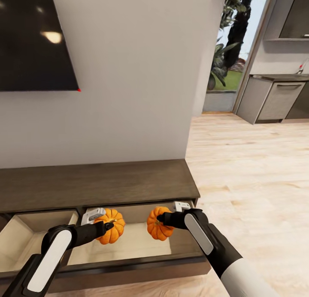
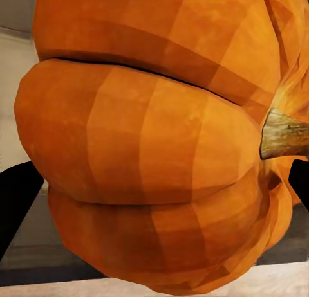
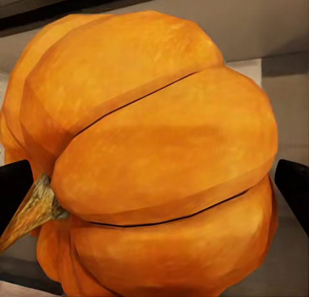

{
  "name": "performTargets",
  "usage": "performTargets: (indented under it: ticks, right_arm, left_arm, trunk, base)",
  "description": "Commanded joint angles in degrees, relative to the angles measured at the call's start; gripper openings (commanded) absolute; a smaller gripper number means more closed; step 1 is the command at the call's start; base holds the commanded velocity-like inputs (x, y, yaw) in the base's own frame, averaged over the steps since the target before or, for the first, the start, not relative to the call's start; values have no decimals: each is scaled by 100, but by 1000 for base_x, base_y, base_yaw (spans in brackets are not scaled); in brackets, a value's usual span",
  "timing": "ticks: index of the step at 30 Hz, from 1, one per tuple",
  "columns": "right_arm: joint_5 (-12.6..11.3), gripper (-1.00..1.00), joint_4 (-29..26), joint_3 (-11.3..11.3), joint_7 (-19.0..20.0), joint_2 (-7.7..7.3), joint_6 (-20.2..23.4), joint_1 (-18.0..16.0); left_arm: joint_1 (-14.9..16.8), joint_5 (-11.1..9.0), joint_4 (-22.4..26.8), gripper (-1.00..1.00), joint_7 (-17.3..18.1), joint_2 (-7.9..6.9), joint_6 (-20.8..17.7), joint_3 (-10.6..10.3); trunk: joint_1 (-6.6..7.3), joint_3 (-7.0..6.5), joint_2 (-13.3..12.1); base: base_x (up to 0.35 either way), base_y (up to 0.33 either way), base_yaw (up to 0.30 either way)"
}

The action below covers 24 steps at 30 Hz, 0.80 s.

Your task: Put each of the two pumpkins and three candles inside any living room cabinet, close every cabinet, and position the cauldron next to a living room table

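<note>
The long dark-brown cabinet (image 1: 98, 183) stands against the wall with both drawers pulled out, showing pale wood insides. Over the right drawer (image 1: 135, 241) my left gripper (image 1: 105, 225) is shut on an orange pumpkin (image 1: 111, 226). Close up in the left wrist view, this pumpkin (image 2: 154, 143) sits between dark fingers (image 2: 16, 194). My right gripper (image 1: 165, 220) is shut on a second orange pumpkin (image 1: 158, 224), held above the same drawer. That pumpkin (image 3: 154, 162) with its brown stem spans the gap between the fingers (image 3: 293, 184) in the right wrist view.
The left drawer (image 1: 25, 239) is open too. A dark TV screen (image 1: 34, 40) hangs on the white wall above the cabinet. To the right, light wood floor (image 1: 257, 168) runs to a grey kitchen counter (image 1: 279, 95) and a glass door with plants outside.
</note>
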<state>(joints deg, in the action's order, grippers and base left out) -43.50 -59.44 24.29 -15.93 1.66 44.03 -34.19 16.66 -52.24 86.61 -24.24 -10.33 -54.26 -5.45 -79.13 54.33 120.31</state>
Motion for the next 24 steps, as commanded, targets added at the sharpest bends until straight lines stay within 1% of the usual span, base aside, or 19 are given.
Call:
performTargets:
  ticks: [1, 5, 13, 24]
  right_arm:
    - [-53, -100, -6, 7, -59, -4, 9, -4]
    - [-53, -100, -6, 11, -59, -6, 9, -3]
    - [-53, -100, -6, 6, -59, -4, 9, -2]
    - [-49, -100, -6, 15, -59, 1, 4, -6]
  left_arm:
    - [4, -59, 6, -100, -55, -5, -5, -8]
    - [4, -59, 6, -100, -55, -5, -5, -8]
    - [4, -59, 6, -100, -52, -5, -5, -4]
    - [4, -67, 0, -100, -56, -5, -2, -8]
  trunk:
    - [0, 5, 2]
    - [0, 5, 2]
    - [0, 5, 2]
    - [-242, 203, 443]
  base:
    - [193, 0, 0]
    - [187, 0, 0]
    - [20, 0, 0]
    - [0, 0, 0]
